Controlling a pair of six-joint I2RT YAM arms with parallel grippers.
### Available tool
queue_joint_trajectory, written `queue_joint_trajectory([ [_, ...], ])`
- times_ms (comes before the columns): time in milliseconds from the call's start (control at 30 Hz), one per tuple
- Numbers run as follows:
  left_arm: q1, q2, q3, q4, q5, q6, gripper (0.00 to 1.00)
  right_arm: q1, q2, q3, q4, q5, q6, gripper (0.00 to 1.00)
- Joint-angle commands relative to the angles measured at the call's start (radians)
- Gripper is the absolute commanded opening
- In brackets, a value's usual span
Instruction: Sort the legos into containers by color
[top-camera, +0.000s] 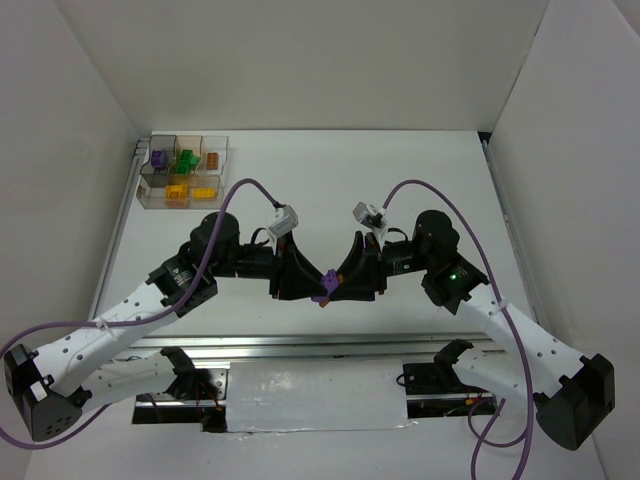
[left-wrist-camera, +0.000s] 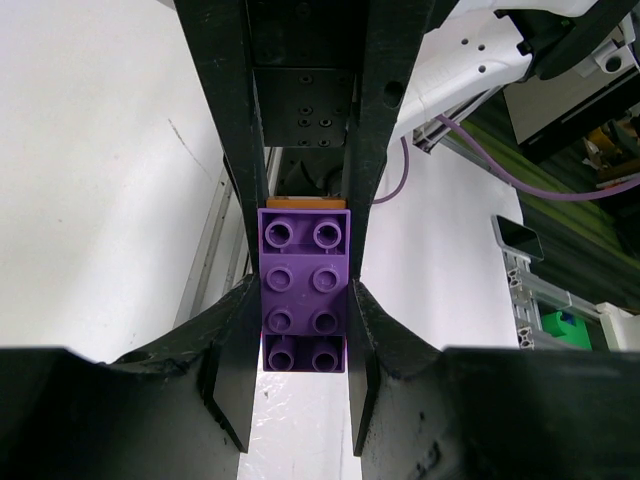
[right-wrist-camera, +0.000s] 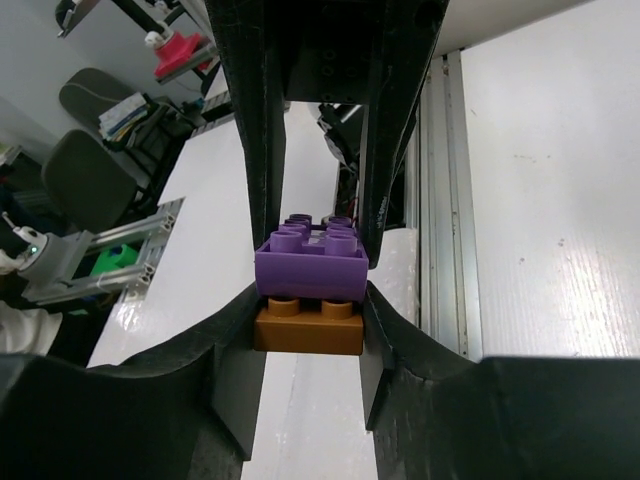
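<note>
**Two Grippers Hold One Stacked Pair**

The left gripper is clamped on the purple lego. The right gripper is clamped on the brown lego stuck beneath it. The stacked pair is between the arms at mid-table, well apart from the clear organizer tray in the far-left corner.

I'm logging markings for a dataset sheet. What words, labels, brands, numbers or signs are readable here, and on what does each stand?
No text can be read in any view.
Studs of the purple brick: no embossing legible.
Studs of the brown brick: no lettering visible.
The tray: too small in the top view to show any label.
</note>
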Motion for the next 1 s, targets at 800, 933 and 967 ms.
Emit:
queue_joint_trajectory([
  [800,0.059,-0.034,0.106,-0.043,0.053,0.071,0.00,-0.017,-0.024,0.015,-0.143,-0.077,-0.144,0.00],
  [933,0.061,-0.031,0.115,-0.055,0.039,0.074,0.00,-0.018,-0.025,0.038,-0.214,-0.032,-0.190,0.00],
  [967,0.059,-0.033,0.119,-0.061,0.030,0.082,0.00,-0.020,-0.027,0.032,-0.205,-0.024,-0.173,0.00],
])
